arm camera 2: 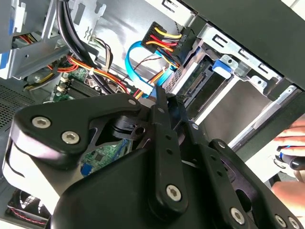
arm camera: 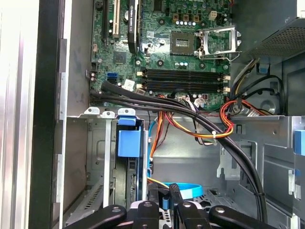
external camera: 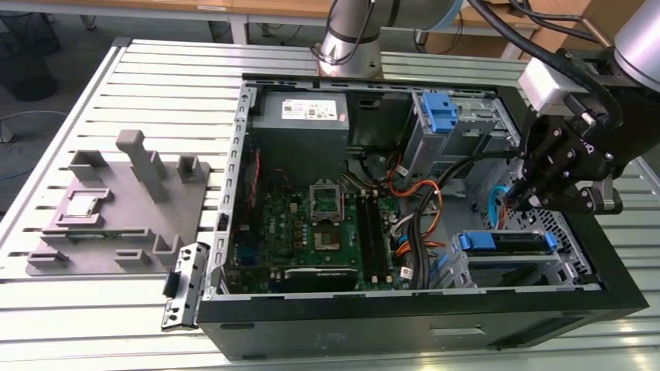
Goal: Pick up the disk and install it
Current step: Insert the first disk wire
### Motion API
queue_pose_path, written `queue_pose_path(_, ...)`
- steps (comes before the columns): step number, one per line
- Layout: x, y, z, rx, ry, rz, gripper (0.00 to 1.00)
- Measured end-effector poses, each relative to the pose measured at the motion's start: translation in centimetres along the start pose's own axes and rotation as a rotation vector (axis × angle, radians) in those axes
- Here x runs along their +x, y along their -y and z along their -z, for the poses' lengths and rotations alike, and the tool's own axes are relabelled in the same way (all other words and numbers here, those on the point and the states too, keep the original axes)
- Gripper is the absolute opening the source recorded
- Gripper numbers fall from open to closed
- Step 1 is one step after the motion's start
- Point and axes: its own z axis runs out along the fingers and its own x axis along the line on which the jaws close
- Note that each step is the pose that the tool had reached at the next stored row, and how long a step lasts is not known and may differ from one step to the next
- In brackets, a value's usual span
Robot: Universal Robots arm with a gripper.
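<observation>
Blue plastic is framing the disk (external camera: 502, 241), which is already lying in the drive cage at the 4 o'clock corner of the open computer case (external camera: 413, 328) in the exterior view, flat, with its long axis running across the case from that view's left to right. In the first wrist view we are seeing the same disk (arm camera: 129, 143) end-on, its blue tab sitting between the grey walls of the cage (arm camera: 95, 152).

We are hovering the hand (external camera: 526, 202) over the case at about 3 o'clock in the exterior view, just above the cage. From the hand, the disk is lying toward 6 o'clock in that view, near but not touching as far as we can judge. In both wrist views the black linkages of the hand (arm camera: 169, 210) are drawn close together, and we are seeing the end of a light blue flat cable held between the fingers; the tips seem nearly closed. The light blue flat cable (arm camera 2: 138, 71) and a bundle of red, yellow and black wires (arm camera 2: 164, 40) are hanging near the cage opening, close to the hand. The green circuit board (external camera: 309, 224) is lying toward 9 o'clock of the hand, well apart. The case is resting on a slatted metal surface (external camera: 154, 69).
</observation>
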Motion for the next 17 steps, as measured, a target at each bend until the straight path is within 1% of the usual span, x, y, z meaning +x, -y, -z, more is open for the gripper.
queue_pose_path(4,0.01,0.00,0.00,0.0000,0.0001,0.000,0.22)
queue_pose_path(5,0.01,0.00,0.00,0.0000,0.0000,0.000,0.28)
queue_pose_path(9,0.15,0.00,-0.02,0.0000,0.0001,0.000,0.28)
queue_pose_path(12,0.59,0.00,-0.04,0.0001,0.0001,-0.002,0.28)
queue_pose_path(17,1.60,-0.02,-0.17,-0.0007,0.0003,-0.009,0.28)
